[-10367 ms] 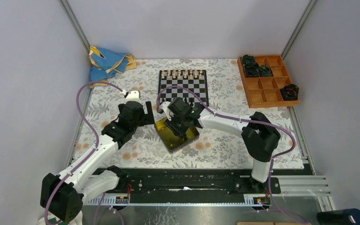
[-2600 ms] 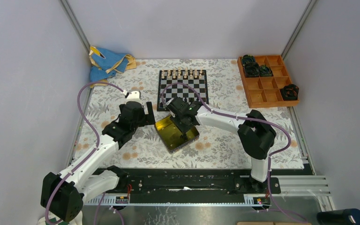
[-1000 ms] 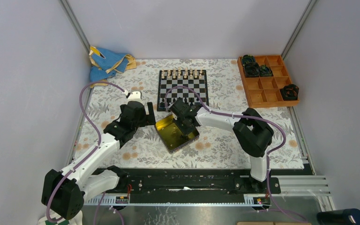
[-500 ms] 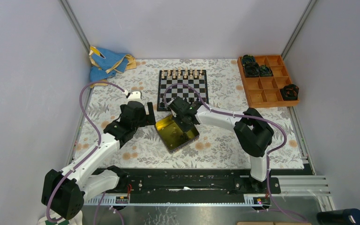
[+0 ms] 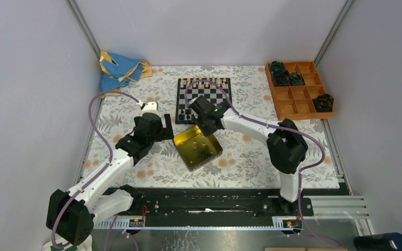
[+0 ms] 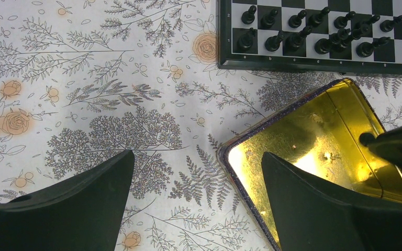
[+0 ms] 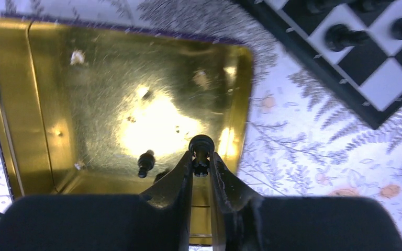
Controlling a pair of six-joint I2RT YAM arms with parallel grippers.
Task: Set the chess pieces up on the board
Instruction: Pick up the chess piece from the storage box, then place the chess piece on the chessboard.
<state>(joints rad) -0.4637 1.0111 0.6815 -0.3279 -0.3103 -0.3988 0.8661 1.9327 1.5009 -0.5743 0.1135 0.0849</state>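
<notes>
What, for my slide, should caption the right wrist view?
Right jaws pinch a black chess piece over the yellow tin.

Black pieces stand on the board [image 6: 293,65].

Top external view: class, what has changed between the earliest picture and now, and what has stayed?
The right gripper, shut on a black chess piece, has moved from over the yellow tin towards the board. The left gripper stays open beside the tin.
</notes>
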